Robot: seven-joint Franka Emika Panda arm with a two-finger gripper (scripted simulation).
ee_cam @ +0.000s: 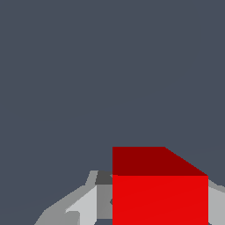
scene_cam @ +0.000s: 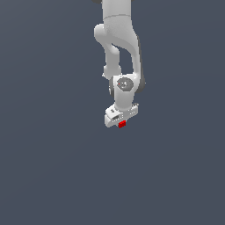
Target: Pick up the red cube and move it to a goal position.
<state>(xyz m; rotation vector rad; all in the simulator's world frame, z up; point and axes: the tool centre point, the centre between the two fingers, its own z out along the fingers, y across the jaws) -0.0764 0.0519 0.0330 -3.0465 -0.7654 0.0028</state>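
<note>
The red cube [scene_cam: 122, 124] is a tiny bright red block right under the white gripper [scene_cam: 121, 124] in the middle of the exterior view. In the wrist view the red cube [ee_cam: 159, 193] fills the space between the grey fingers [ee_cam: 81, 206], one on each side of it. The gripper is shut on the cube. The fingertips are hidden behind the cube and the hand in the exterior view. The white arm [scene_cam: 118, 44] reaches down from the top of the exterior view.
A plain dark grey-blue surface [scene_cam: 52, 167] fills both views around the arm. No other object shows, and no goal marker is visible.
</note>
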